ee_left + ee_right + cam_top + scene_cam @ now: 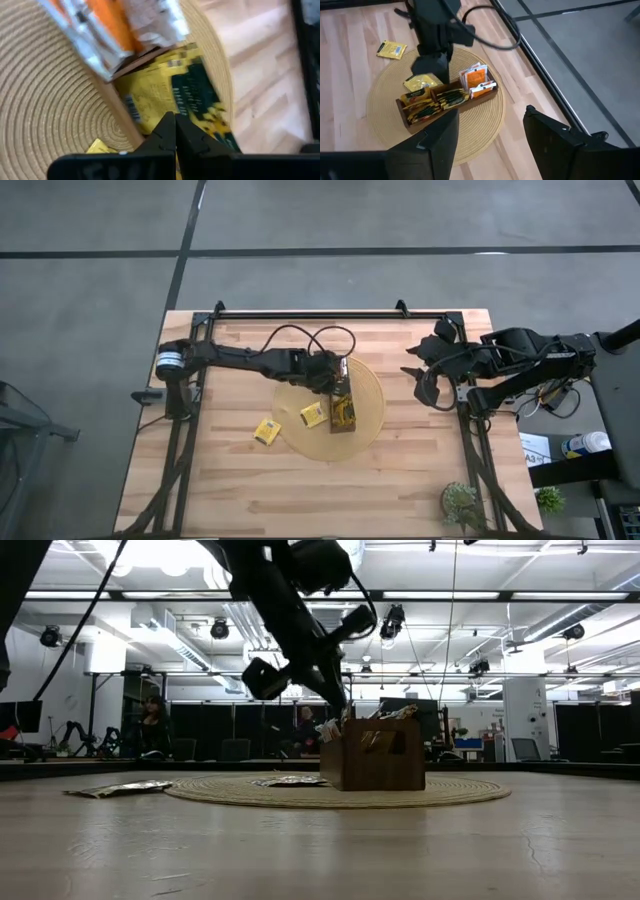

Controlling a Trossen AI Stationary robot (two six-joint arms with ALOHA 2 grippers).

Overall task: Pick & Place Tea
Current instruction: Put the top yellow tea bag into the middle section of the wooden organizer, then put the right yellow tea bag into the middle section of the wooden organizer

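Looking down, high view
Table (420, 480): light wooden top, with a round woven mat (372, 405) near its middle.
Tray (343, 412): long, narrow and dark, standing on the mat and filled with tea sachets.
Loose sachets: one yellow sachet on the mat (312, 415) just beside the tray, one yellow sachet on the bare wood (266, 431) just off the mat's edge.
Left gripper (340, 379): reaches from the left side over the mat and hangs above the far end of the tray.
Right gripper (425, 376): waits at the right edge of the table, well apart from the mat.
Plant (461, 501): small and green, at the near right corner.

Low view
Tray (374, 765): upright brown box on the mat, sachets sticking up above its rim.
Left gripper (338, 695): comes down at a slant, its tip just above the tray's left end.
Loose sachets: both lie flat, one on the mat, one on the wood.

Left wrist view
Fingers (165, 132): pressed together, with nothing between them.
Tea: orange sachets (107, 30) and yellow and green sachets (172, 92) stand in the tray right below.

Right wrist view
Fingers (442, 135): spread wide and empty.
Tray (457, 107): across the mat, orange sachets at one end, yellow and green along the rest.
Left gripper (431, 64): just above the tray.
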